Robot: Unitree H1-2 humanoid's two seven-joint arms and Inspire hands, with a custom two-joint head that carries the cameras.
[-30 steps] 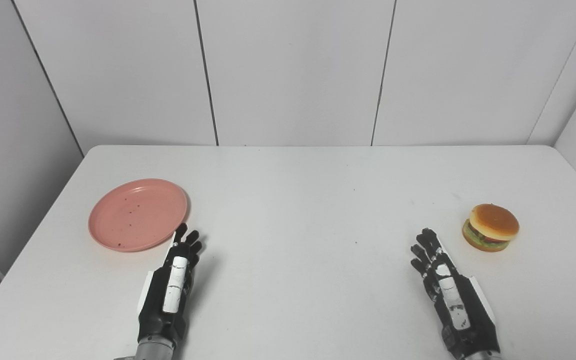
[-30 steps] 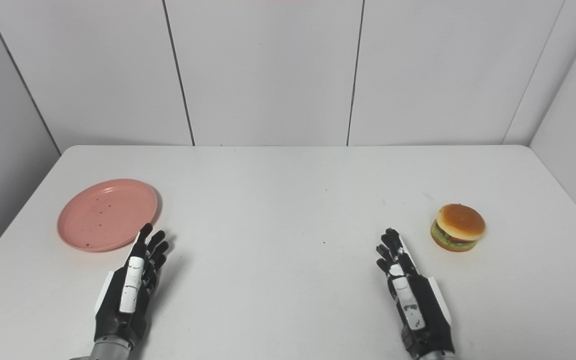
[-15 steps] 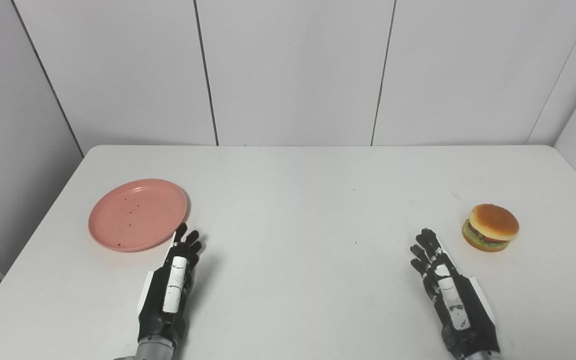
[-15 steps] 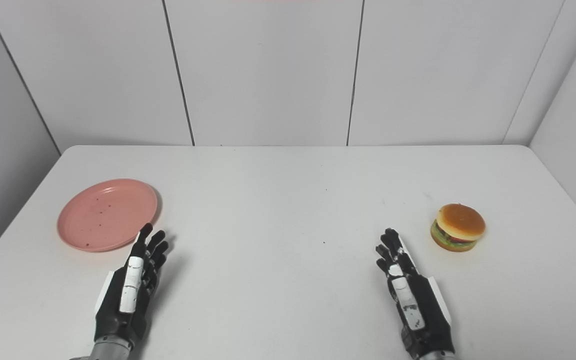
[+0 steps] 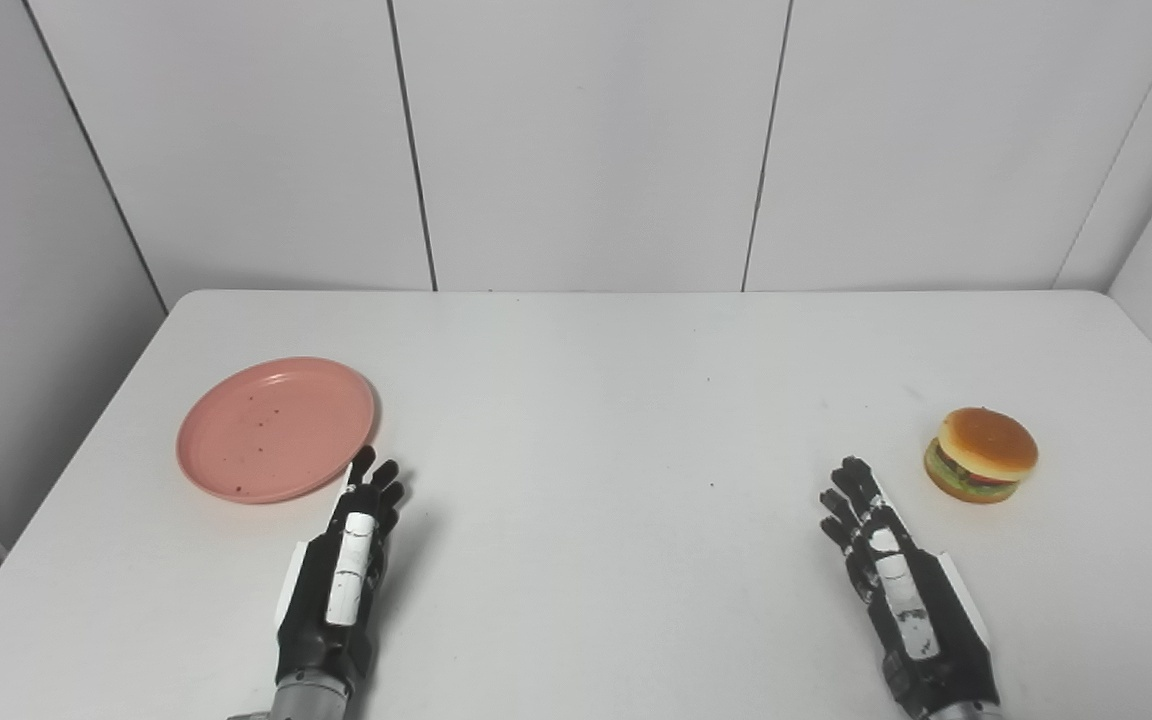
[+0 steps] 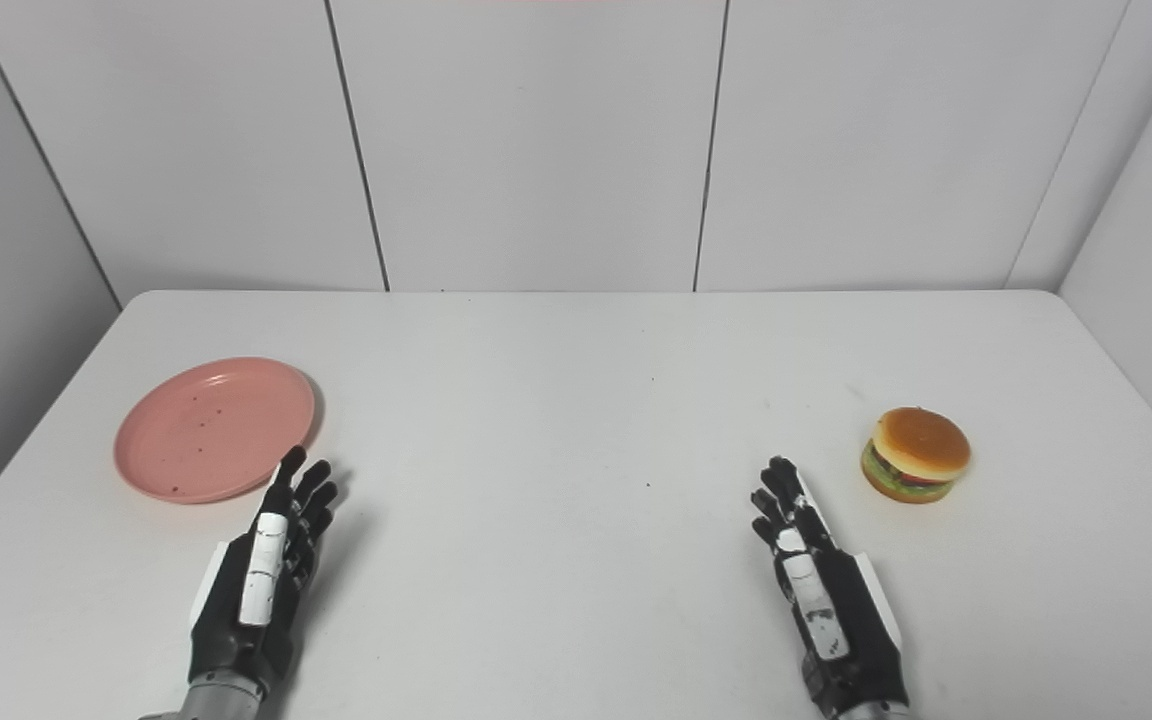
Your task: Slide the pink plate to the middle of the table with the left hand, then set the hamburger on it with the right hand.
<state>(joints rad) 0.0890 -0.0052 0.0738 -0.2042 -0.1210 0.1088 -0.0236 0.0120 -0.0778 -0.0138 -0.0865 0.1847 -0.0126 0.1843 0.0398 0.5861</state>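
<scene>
A pink plate [image 5: 276, 428] with a few dark specks lies on the left part of the white table [image 5: 616, 400]. My left hand [image 5: 341, 575] rests near the front edge, open, fingers stretched out; its tips reach just short of the plate's near right rim. On the right side sits a hamburger [image 5: 981, 454] with a tan bun, upright on the table. My right hand [image 5: 896, 590] lies open near the front edge, below and to the left of the hamburger, with a clear gap between them. Neither hand holds anything.
White panelled walls [image 5: 586, 140] close off the back and both sides of the table. The table's left edge [image 5: 66, 480] runs close beside the plate.
</scene>
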